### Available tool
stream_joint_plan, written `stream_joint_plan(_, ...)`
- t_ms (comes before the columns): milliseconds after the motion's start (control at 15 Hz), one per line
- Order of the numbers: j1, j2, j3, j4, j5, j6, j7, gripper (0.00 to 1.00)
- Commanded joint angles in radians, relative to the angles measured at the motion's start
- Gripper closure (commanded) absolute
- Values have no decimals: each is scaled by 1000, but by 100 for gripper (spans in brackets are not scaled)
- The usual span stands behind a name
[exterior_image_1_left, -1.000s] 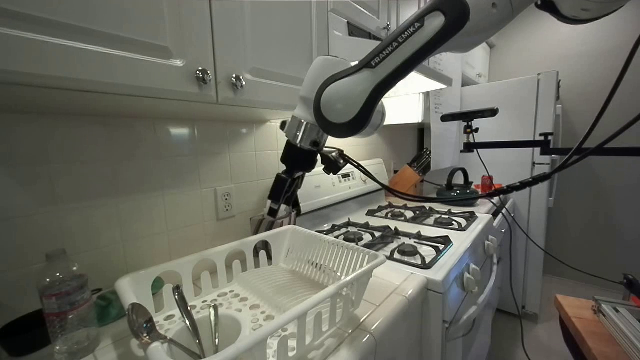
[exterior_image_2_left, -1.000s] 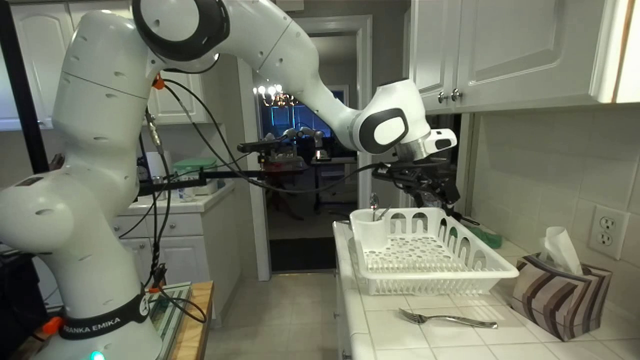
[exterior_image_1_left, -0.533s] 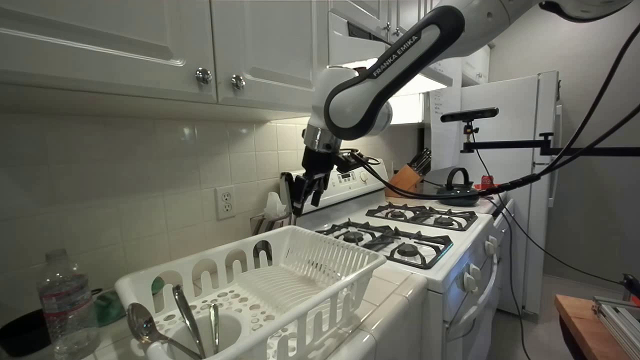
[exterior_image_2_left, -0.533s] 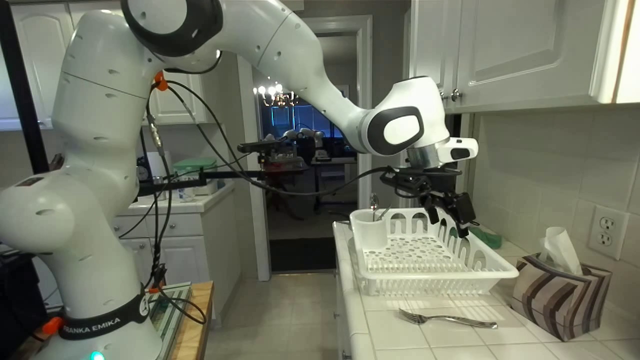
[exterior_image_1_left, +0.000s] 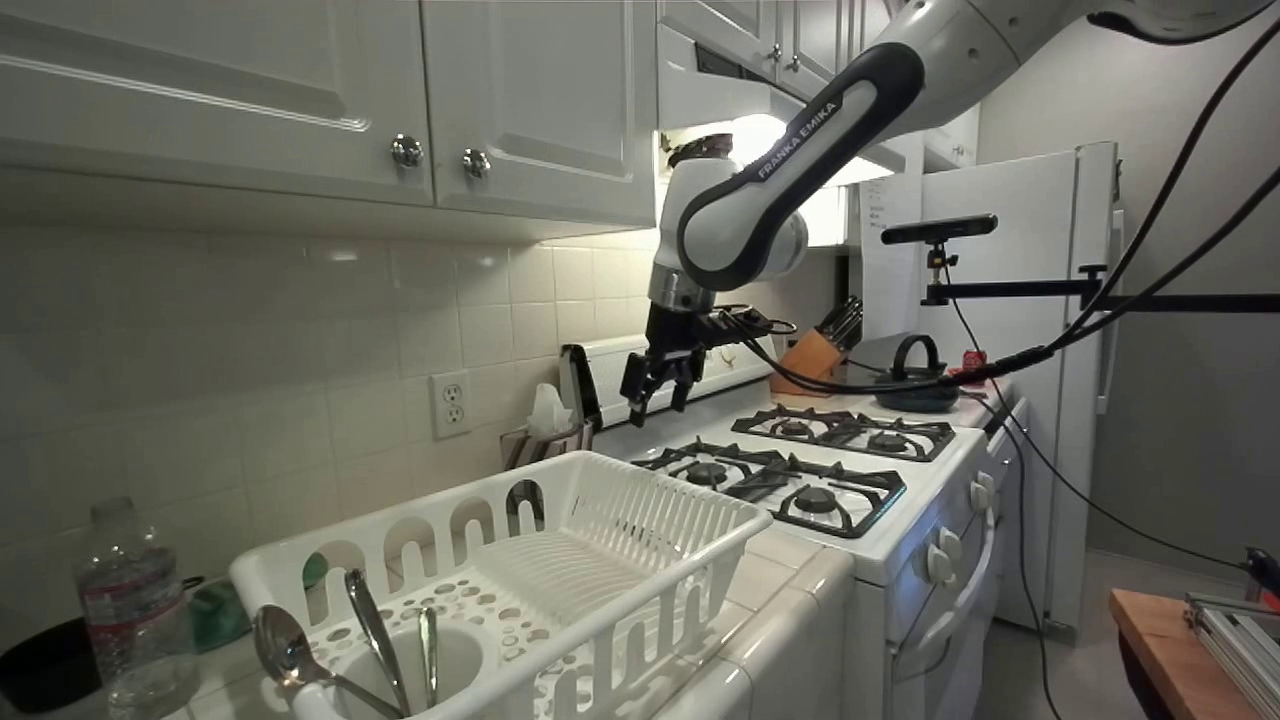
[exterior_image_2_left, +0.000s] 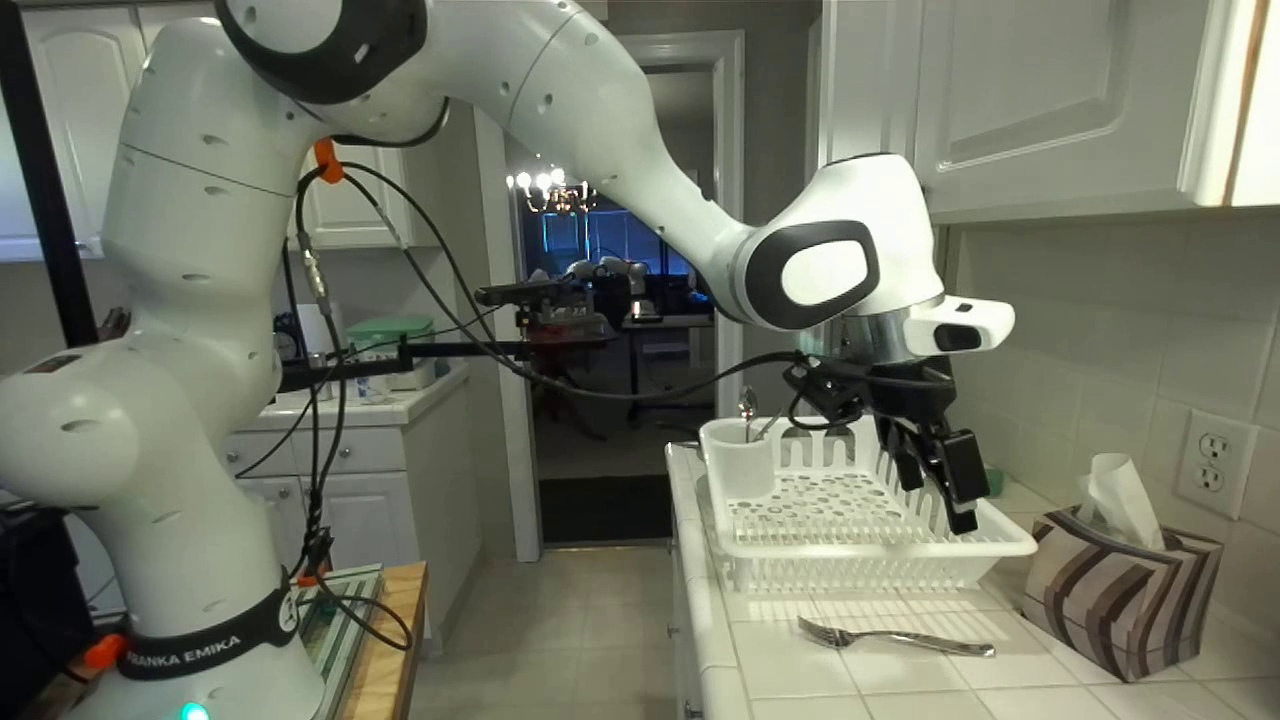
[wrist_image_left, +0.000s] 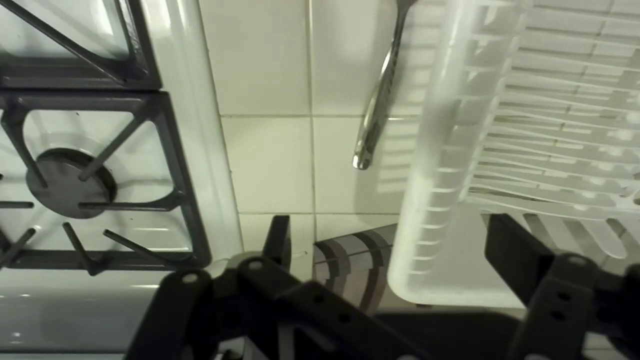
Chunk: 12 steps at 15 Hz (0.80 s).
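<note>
Since the earlier frames, the gripper (exterior_image_1_left: 659, 412) has travelled toward the slatted end of the white dish rack (exterior_image_2_left: 870, 551), which lies below its empty, wide-parted jaws. In the wrist view, the tissue box (wrist_image_left: 356, 262) shows between them, the fork (wrist_image_left: 378, 110) ahead of them, the stove (wrist_image_left: 197, 125) on the side away from the rack.

- Arm (exterior_image_2_left: 590, 110): white rounded shells, black-rimmed joint covers
- Base band (exterior_image_2_left: 215, 640): black, white FRANKA EMIKA lettering, same on forearm strip (exterior_image_1_left: 797, 140)
- Wrist collar (exterior_image_2_left: 880, 337): shiny silver
- Gripper (wrist_image_left: 395, 247): black, pale screw heads (wrist_image_left: 255, 265)
- Cables (exterior_image_1_left: 1010, 364): black, orange clip (exterior_image_2_left: 328, 160)
- Base light (exterior_image_2_left: 195, 711): green
</note>
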<state>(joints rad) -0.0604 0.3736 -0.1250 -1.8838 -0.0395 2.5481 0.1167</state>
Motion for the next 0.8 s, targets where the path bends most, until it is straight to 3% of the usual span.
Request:
stream_joint_plan(0,-28,-17,-5,-47,27,-19,14,0)
stream_joint_plan(733,-214,51,98,-74,327,2,-295,0)
